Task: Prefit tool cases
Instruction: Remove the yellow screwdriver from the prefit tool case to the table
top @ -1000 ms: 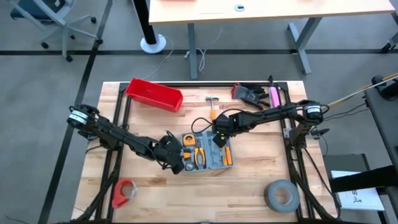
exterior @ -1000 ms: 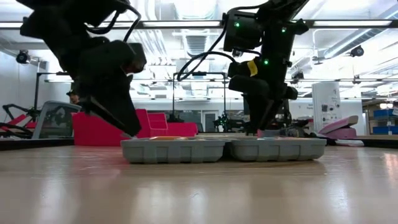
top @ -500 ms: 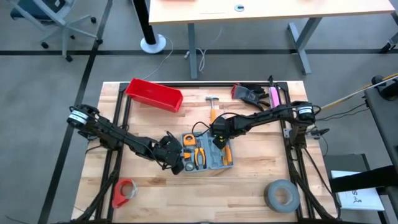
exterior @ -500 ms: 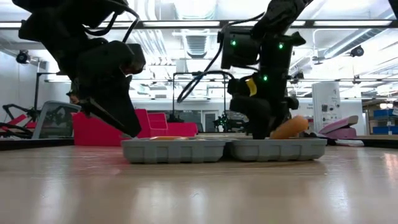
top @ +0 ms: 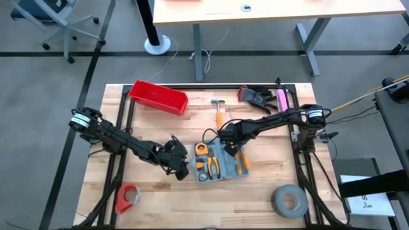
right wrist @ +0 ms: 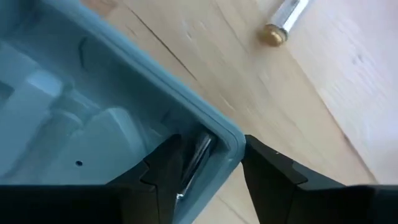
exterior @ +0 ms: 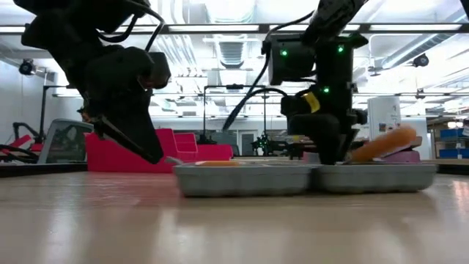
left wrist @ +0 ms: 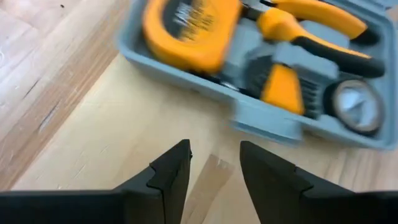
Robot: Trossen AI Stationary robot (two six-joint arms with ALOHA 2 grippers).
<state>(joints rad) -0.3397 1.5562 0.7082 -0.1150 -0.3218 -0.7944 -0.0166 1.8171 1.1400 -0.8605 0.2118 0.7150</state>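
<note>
The grey-blue tool case (top: 220, 161) lies open and flat on the wooden table, with a yellow tape measure (left wrist: 186, 25) and orange pliers in its recesses. My right gripper (top: 228, 142) points down at the case's far rim, part open over its wall. An orange screwdriver handle (exterior: 385, 144) sticks up at a slant beside it. My left gripper (top: 181, 169) stands open just left of the case, with only bare table between its fingers (left wrist: 168, 171). The case's near wall (left wrist: 261, 121) is a short way ahead of them. My right gripper straddles the case's wall near a corner (right wrist: 227, 140), one finger inside the tray and one outside over the table. A thin metal shaft (right wrist: 196, 155) lies between the inner finger and the wall. The fingers come from above. The case stays flat on the table.
A red bin (top: 158, 97) stands at the far left, with a hammer (top: 218, 110) and dark gloves (top: 257, 96) at the far edge. A grey tape roll (top: 289, 200) lies near right and a red tape holder (top: 126, 197) near left. A small metal bit (right wrist: 283, 22) lies beyond the case.
My right gripper has sunk and tipped further downward while going toward the table's right edge. The case has slid that way with it, turned a little, and come away from my left gripper. The orange handle has tipped up out of the tray.
</note>
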